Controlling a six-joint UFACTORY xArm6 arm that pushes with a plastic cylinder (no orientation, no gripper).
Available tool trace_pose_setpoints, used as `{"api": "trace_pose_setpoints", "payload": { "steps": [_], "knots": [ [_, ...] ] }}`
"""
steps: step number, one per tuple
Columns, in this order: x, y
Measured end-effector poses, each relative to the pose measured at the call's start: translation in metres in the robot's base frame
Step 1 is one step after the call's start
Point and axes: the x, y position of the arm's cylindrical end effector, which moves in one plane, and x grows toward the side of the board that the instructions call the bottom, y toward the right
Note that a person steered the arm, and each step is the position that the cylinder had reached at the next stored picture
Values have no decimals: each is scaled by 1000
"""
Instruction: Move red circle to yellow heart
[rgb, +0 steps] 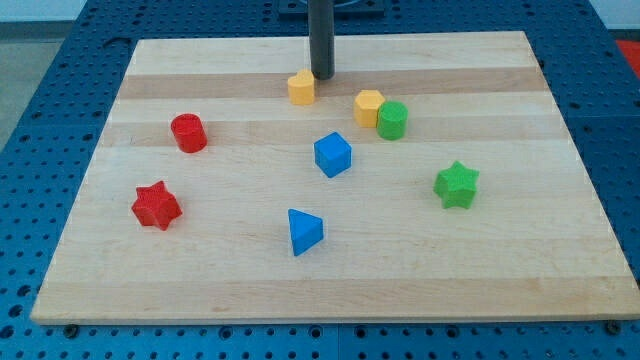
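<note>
The small red circle block (188, 133) sits near the view's left edge of the pale wooden worktop (520, 250), well apart from the small yellow heart block (301, 88), which lies near the view's top with my tip (321, 76) just beside it on its right. There are no jaws, only a straight dark rod. The risk I judge: travelling towards the red circle, my tip could clip the yellow heart and shift the goal, or an off-centre push could make the circle slip aside.

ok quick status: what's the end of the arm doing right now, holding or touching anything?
No gripper, just a rod; it holds nothing.
My tip: down at the board, just to the view's right of the yellow heart, close or touching; cannot tell which. Far from the red circle.
</note>
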Motion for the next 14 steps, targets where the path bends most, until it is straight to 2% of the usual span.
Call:
{"api": "trace_pose_setpoints", "payload": {
  "steps": [1,3,4,5,6,7,8,10,11,12,13,14],
  "knots": [
    [7,-20],
    [65,-20],
    [58,-28],
    [43,-86],
    [56,-176],
    [100,-250],
    [139,-257],
    [143,-137],
    [142,-106],
    [144,-168],
    [122,-195],
    [114,-169]
  ]
}}
